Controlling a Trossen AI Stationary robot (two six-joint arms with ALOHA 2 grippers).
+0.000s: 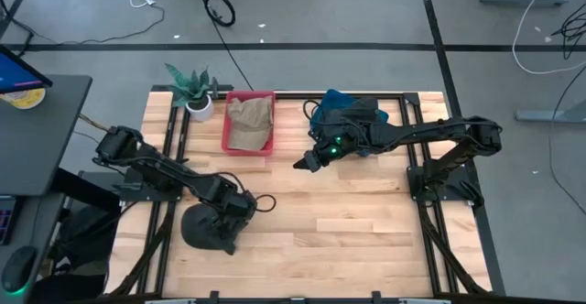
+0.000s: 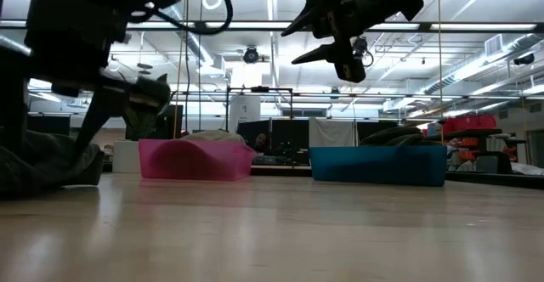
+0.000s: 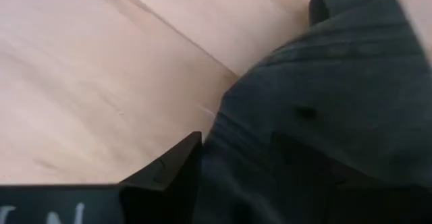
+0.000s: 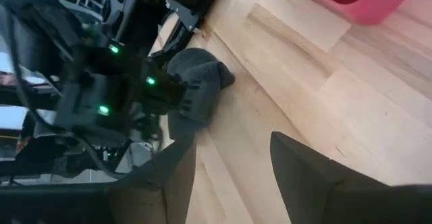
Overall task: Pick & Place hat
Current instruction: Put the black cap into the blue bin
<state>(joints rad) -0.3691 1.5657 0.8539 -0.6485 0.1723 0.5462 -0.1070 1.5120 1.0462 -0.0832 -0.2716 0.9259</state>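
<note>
Dark hat [image 1: 206,229] on table, well in front of pink bin [image 1: 249,123]. Left gripper [image 1: 245,205] over hat, jaws parted, nothing clamped. Right gripper [image 1: 307,162] raised beside bin, parted, empty. Hat looks soft, light; pinch a fold at crown.

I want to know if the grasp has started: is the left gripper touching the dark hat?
Cannot tell. In the high view the left gripper overlaps the dark hat; its wrist view shows fabric beside one finger, but neither contact nor a gap plainly.

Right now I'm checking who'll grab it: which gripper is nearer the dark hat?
Left. The left gripper is down at the dark hat; the right gripper hangs raised over mid-table, well away.
</note>
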